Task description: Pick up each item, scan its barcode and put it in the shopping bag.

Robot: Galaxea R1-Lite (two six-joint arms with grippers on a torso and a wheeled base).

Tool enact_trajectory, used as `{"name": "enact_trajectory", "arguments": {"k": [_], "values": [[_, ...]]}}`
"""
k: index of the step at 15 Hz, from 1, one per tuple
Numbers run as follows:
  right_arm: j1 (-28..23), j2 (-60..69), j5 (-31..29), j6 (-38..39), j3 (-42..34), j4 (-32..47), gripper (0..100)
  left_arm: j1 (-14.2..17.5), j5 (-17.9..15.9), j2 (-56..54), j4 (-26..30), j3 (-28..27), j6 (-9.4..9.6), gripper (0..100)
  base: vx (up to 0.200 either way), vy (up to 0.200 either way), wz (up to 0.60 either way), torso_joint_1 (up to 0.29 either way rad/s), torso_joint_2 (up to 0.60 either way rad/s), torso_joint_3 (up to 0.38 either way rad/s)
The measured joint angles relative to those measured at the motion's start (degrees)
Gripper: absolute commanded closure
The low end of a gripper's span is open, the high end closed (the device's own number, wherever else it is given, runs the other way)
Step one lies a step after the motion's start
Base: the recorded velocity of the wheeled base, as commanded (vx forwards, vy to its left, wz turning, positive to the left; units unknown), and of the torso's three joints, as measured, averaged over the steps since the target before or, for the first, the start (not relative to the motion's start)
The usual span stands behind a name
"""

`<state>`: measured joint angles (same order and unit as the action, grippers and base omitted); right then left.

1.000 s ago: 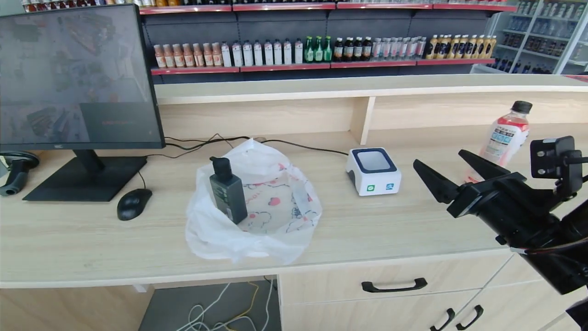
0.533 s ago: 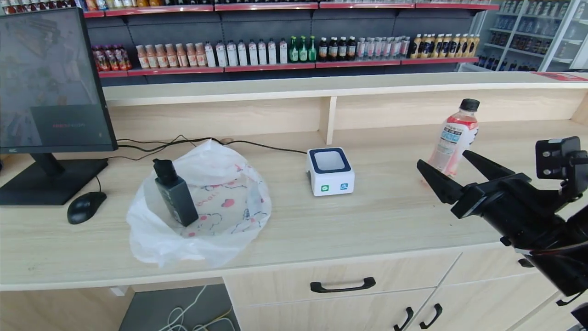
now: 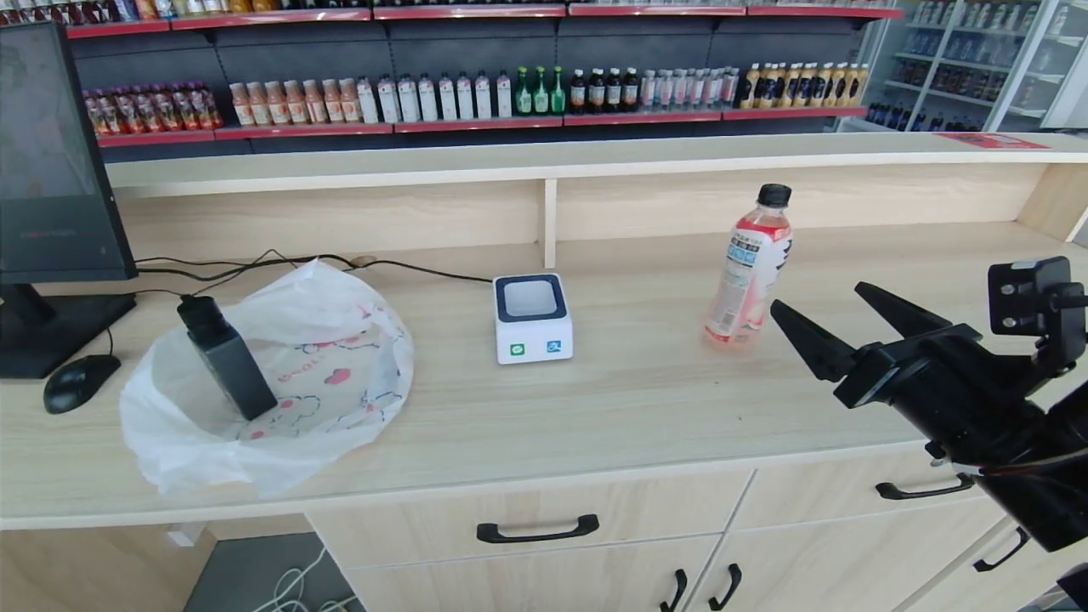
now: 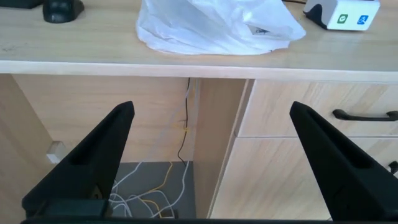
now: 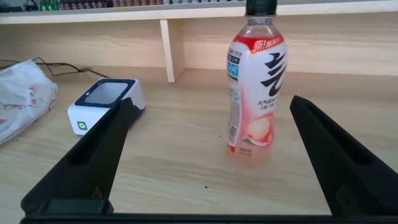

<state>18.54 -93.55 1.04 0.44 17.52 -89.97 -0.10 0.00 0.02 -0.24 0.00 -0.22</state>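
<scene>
Our view has swung right; the peach drink bottle (image 3: 748, 272) now faces our right gripper (image 3: 813, 296), jaws apart: we judge pickup comes next.

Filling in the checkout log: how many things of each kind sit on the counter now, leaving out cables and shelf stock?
Pink drink bottle: 1
Dark bottle, inside the bag: 1
Shopping bag: 1
Scanner: 1
Mouse: 1
Monitor: 1
Total: 6
</scene>
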Motion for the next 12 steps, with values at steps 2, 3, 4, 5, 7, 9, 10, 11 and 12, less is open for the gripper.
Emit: {"name": "enact_trajectory", "arguments": {"k": [2, 3, 4, 5, 7, 9, 10, 11, 12], "values": [[0.0, -0.4, 0.0, 0.0, 0.1, 0.0, 0, 0.0, 0.0, 0.0, 0.0, 0.0, -0.02, 0, 0.0, -0.2, 0.0, 0.007, 0.0, 0.0], [0.0, -0.6, 0.0, 0.0, 0.1, 0.0, 0, 0.0, 0.0, 0.0, 0.0, 0.0, -0.02, 0, 0.0, -0.2, 0.0, 0.002, 0.0, 0.002], [0.0, -0.7, 0.0, 0.0, 0.2, 0.0, 0, 0.0, 0.0, 0.0, 0.0, 0.0, -0.02, 0, 0.0, -0.2, 0.0, 0.002, 0.0, 0.002], [0.0, -0.9, 0.0, 0.0, 0.2, 0.1, 0, 0.0, 0.0, 0.0, 0.0, 0.0, -0.02, 0, 0.0, -0.2, 0.0, 0.007, 0.0, 0.002], [0.1, -1.3, 0.0, 0.0, 0.3, 0.1, 0, 0.0, 0.0, 0.0, 0.0, 0.0, -0.02, 0, 0.2, -0.2, 0.0, 0.002, 0.0, 0.002], [0.1, -1.5, 0.0, 0.0, 0.5, 0.0, 0, 0.0, 0.0, 0.0, 0.0, 0.0, -0.02, 0, 0.2, -0.1, 0.0, -0.01, 0.0, 0.005], [0.2, -1.6, 0.0, 0.0, 0.5, 0.0, 0, 0.0, 0.0, 0.0, 0.0, 0.0, -0.02, 0, 0.2, 0.0, 0.0, 0.002, -0.01, 0.007], [0.1, -1.8, 0.0, 0.0, 0.6, 0.0, 0, 0.0, 0.0, 0.0, 0.0, 0.0, -0.02, 0, 0.2, 0.0, 0.0, 0.012, 0.0, 0.007], [0.2, -1.9, 0.0, -0.1, 0.6, 0.1, 0, 0.1, 0.0, 0.0, 0.0, 0.0, 0.0, 0, 0.2, 0.0, 0.0, 0.017, 0.01, -0.002]]}}
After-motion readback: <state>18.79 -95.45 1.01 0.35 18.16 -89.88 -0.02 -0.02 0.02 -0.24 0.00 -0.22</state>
